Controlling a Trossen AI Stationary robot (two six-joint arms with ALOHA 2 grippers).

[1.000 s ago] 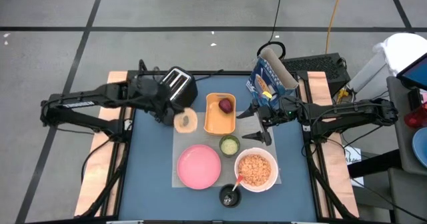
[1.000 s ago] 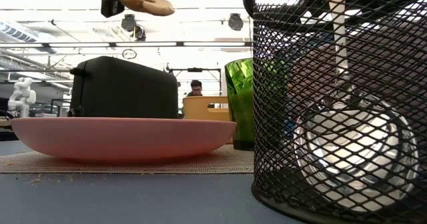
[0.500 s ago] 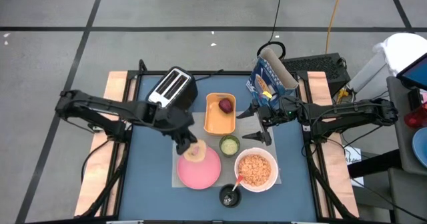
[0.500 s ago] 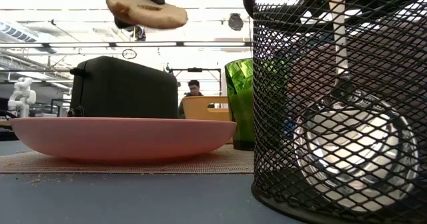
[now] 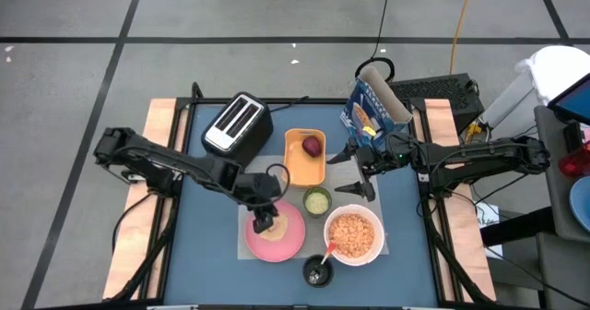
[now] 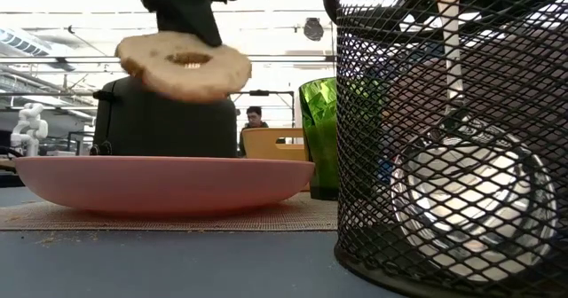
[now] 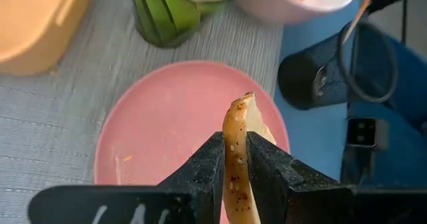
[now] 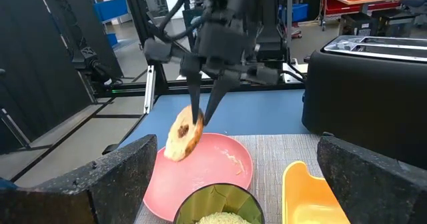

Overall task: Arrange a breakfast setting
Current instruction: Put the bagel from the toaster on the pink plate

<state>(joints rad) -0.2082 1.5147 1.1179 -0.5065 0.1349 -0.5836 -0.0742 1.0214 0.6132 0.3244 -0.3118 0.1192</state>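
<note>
My left gripper (image 5: 266,220) is shut on the toast (image 6: 185,67), a round slice with a hole, above the pink plate (image 5: 288,241). The plate rests on a grey mat. My right gripper (image 5: 347,173) is open and empty between the orange tray (image 5: 297,167) and the blue cereal box (image 5: 371,107). The dark-red fruit (image 5: 312,146) lies in the tray. The green cup (image 5: 317,200) and the white bowl (image 5: 353,236) of cereal stand to the plate's right. The red-handled spoon (image 5: 329,251) stands in a black mesh holder (image 5: 318,271). My left gripper pinches the toast's upper rim (image 7: 237,147) between its two fingers (image 7: 203,174), coming from above and pointing down. The toast hangs below the fingers on edge, tilted, its lower rim (image 8: 175,151) clear of the plate.
The black-and-silver toaster (image 5: 237,123) stands at the far left of the blue table top. The mesh holder (image 6: 453,129) stands at the near edge. A person shows in the room behind the table (image 6: 258,116).
My left gripper has carried the toast from beside the toaster toward the table's near edge and down, over the pink plate. The toast has tipped from lying flat to hanging on edge. My right arm has kept still.
</note>
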